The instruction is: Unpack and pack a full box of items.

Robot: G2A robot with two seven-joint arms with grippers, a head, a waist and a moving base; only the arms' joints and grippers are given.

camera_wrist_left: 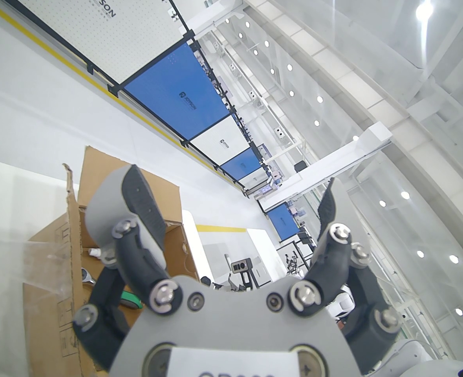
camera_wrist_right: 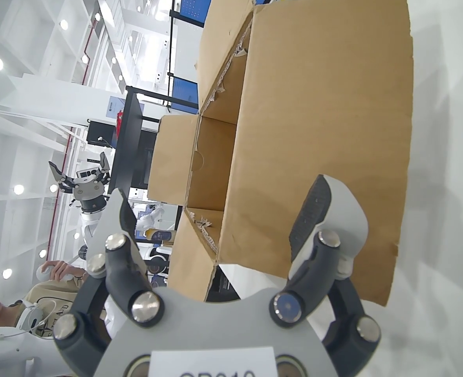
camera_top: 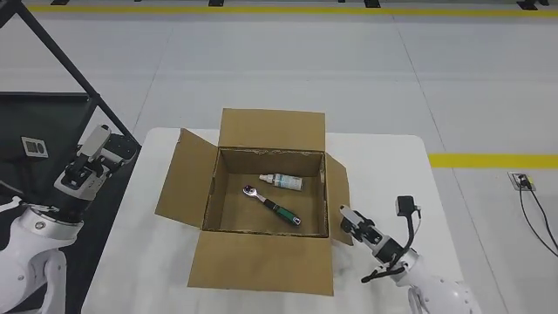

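An open cardboard box (camera_top: 272, 128) sits mid-table with all flaps spread outward. Inside lie a white spray bottle (camera_top: 284, 181) and a ratchet wrench (camera_top: 272, 203) with a green-banded handle. My left gripper (camera_top: 112, 144) hangs open and empty off the table's left edge, apart from the box. From the left wrist view its gripper (camera_wrist_left: 231, 176) points up and away past the box (camera_wrist_left: 50, 257), with the bottle (camera_wrist_left: 94, 252) and ratchet (camera_wrist_left: 86, 275) just visible. My right gripper (camera_top: 347, 216) is open beside the box's right flap; in its own view the gripper (camera_wrist_right: 219, 188) faces the box wall (camera_wrist_right: 317, 119).
The white table (camera_top: 384, 166) has bare surface to the left and right of the box. A black frame stand (camera_top: 52, 131) rises beside the left arm. A cable and plug (camera_top: 521, 181) lie on the floor at the right.
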